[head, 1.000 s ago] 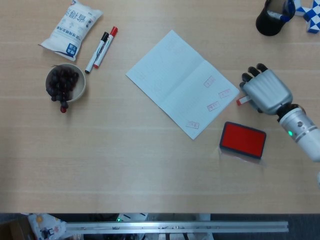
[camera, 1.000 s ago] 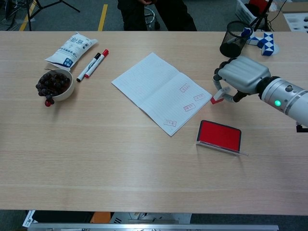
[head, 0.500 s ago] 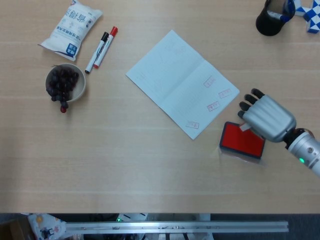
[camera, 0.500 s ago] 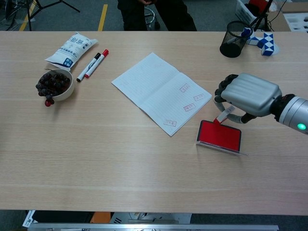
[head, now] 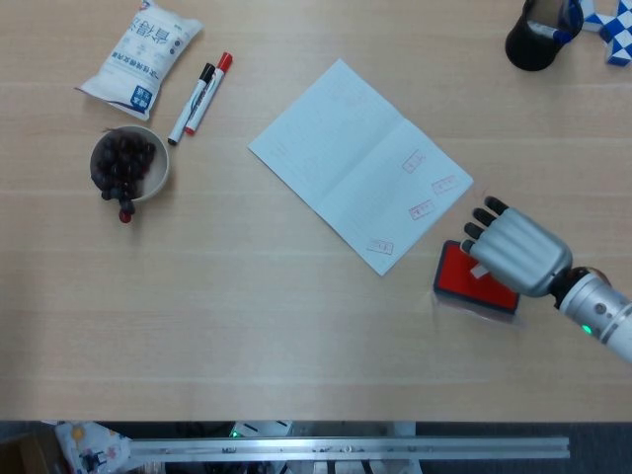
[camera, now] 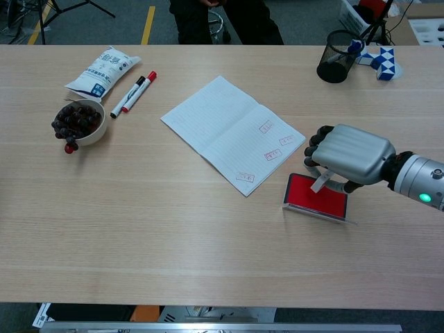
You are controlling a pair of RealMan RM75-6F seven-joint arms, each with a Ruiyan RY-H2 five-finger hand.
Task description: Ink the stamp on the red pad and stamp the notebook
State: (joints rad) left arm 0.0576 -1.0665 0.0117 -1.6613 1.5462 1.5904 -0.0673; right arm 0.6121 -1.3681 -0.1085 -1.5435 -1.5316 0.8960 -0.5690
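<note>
My right hand [head: 513,252] [camera: 350,156] grips a small white stamp [camera: 320,182] [head: 478,268] and holds it down on the red ink pad [head: 464,279] [camera: 312,197], right of centre on the table. The hand covers the far right part of the pad. The open notebook [head: 357,163] [camera: 231,132] lies just up and left of the pad, with several red stamp marks [head: 422,209] [camera: 272,155] on its right page. My left hand shows in neither view.
A bowl of dark fruit [head: 126,165] [camera: 78,121], two markers [head: 200,96] [camera: 134,93] and a white snack bag [head: 142,51] [camera: 104,69] lie far left. A black pen cup [head: 535,36] [camera: 336,64] and a blue-white puzzle toy [camera: 378,61] stand at the back right.
My right hand carried the stamp from beside the notebook's right edge toward the near side and lowered it onto the red pad.
</note>
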